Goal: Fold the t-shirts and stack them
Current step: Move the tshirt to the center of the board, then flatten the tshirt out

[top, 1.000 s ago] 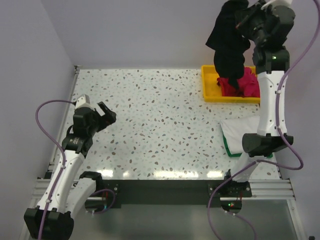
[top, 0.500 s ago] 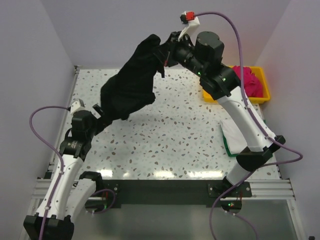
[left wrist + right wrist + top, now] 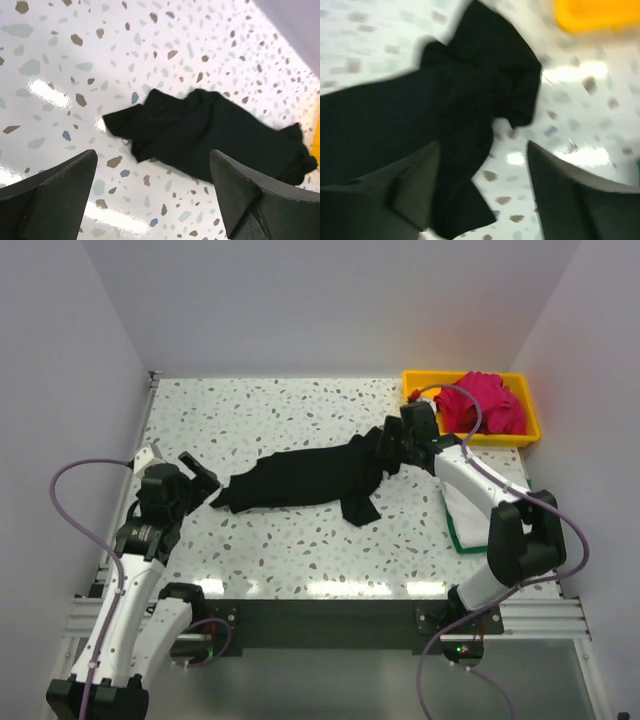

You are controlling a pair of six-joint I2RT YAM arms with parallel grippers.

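The black t-shirt (image 3: 305,478) lies crumpled in a long strip across the middle of the table. My right gripper (image 3: 388,448) hovers at its right end, and in the right wrist view it (image 3: 485,190) is open, with black cloth (image 3: 420,125) loose beneath its left finger. My left gripper (image 3: 203,476) is open just left of the shirt's left end; the left wrist view shows it (image 3: 155,200) wide apart, with the shirt (image 3: 210,132) lying ahead of it, untouched. A magenta t-shirt (image 3: 480,405) is heaped in the tray. A white shirt on green cloth (image 3: 463,510) lies at the right.
The yellow tray (image 3: 415,380) stands at the back right corner, and its edge (image 3: 595,15) shows in the right wrist view. The right arm's links cross above the white and green cloth. Walls close in the table on the left, back and right.
The right arm swung the black shirt from above the tray out over the table, lowered it and opened its jaws; the shirt now lies flat. The left gripper moved slightly toward the near edge.
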